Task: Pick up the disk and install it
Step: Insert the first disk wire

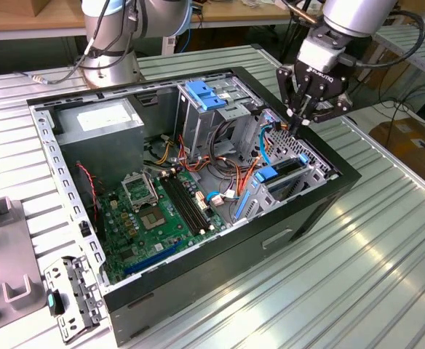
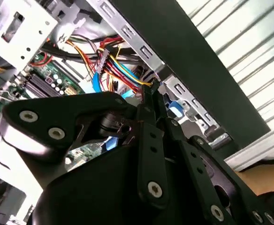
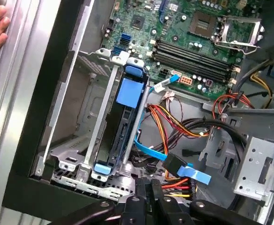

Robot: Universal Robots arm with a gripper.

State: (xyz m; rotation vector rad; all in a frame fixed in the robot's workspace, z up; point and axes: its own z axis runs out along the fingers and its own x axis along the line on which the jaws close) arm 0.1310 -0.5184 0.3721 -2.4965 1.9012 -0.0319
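Here the pincer (image 1: 300, 116), nearly closed on something thin, hovers above the seated disk (image 3: 126, 123).

This is a robotics lab or electronics assembly workshop. An opened black desktop computer case (image 1: 220, 247) with a bare green motherboard (image 1: 158, 214) lies on a ribbed silver aluminium worktable (image 1: 358, 276). A grey robot arm base (image 1: 110, 40) is mounted on that table, wooden benches (image 1: 23, 18) stand behind, and grey moulded fixtures (image 1: 1, 254) sit at the exterior view's left.

Exterior view high and oblique over the open computer case (image 1: 198, 182), both wrist views close above its drive cage (image 3: 104, 136), sharing cables.
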